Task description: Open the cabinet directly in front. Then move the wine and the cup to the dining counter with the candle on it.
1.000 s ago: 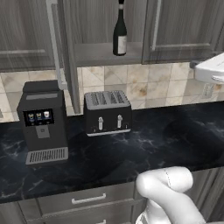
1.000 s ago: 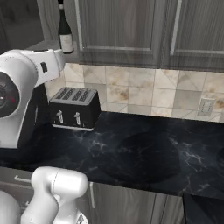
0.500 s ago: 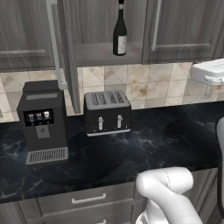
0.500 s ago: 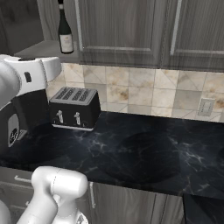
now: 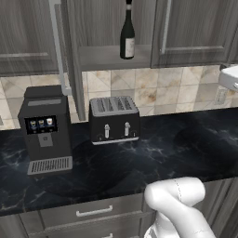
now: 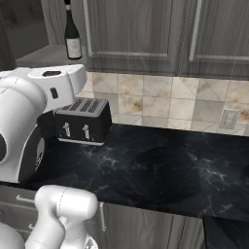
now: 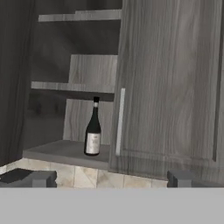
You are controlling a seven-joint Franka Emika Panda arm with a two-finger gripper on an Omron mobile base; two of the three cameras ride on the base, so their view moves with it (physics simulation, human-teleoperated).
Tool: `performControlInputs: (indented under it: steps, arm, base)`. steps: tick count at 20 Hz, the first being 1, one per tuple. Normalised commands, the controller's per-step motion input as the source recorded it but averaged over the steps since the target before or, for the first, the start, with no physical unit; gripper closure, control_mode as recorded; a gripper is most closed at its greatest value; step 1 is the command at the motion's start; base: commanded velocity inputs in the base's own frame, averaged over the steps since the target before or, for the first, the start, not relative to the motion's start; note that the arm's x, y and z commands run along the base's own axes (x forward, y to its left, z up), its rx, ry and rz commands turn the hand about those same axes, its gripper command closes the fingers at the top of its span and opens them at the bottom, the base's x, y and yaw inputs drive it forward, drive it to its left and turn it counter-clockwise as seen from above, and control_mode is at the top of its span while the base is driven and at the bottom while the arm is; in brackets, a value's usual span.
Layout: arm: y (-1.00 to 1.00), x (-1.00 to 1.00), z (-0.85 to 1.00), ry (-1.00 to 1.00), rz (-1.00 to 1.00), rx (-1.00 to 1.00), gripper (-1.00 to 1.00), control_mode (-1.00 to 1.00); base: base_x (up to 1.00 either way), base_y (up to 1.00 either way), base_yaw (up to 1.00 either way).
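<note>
Claw [image 7: 108, 177] spread fully wide and holding nothing, its two dark tips framing the cabinet [image 7: 170, 87], whose left door stands swung open while the right door is shut. Wine [image 7: 92, 129] stands upright on the cabinet's bottom shelf, just beside the shut door's silver handle [image 7: 119, 120], above the toaster [image 5: 114, 119] and coffee machine [image 5: 45, 130] on the worktop [image 5: 153, 153]. Opening appears done; bottle and cup remain to be carried to the dining counter.
</note>
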Motion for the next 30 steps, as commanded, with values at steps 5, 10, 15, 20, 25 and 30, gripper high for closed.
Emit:
performControlInputs:
  steps: [5, 10, 15, 20, 25, 30]
  arm:
    - [0.04, 0.36, 0.0, 0.0, -0.13, 0.0, -1.0, -1.0]
    - [0.07, 0.34, 0.0, 0.0, -0.21, 0.0, -1.0, -1.0]
    - [0.0, 0.01, 0.0, 0.0, 0.06, 0.0, -1.0, -1.0]
    - [0.0, 0.0, 0.0, 0.0, 0.33, 0.0, -1.0, -1.0]
    - [0.0, 0.11, 0.0, 0.01, -0.01, 0.0, -1.0, -1.0]
    - [0.04, 0.6, 0.0, 0.07, -0.14, -0.03, -1.0, -1.0]
  base:
    - [0.0, 0.0, 0.0]
    - [0.0, 0.0, 0.0]
    - [0.0, 0.0, 0.0]
    - [0.0, 0.0, 0.0]
    - [0.0, 0.0, 0.0]
    - [0.0, 0.0, 0.0]
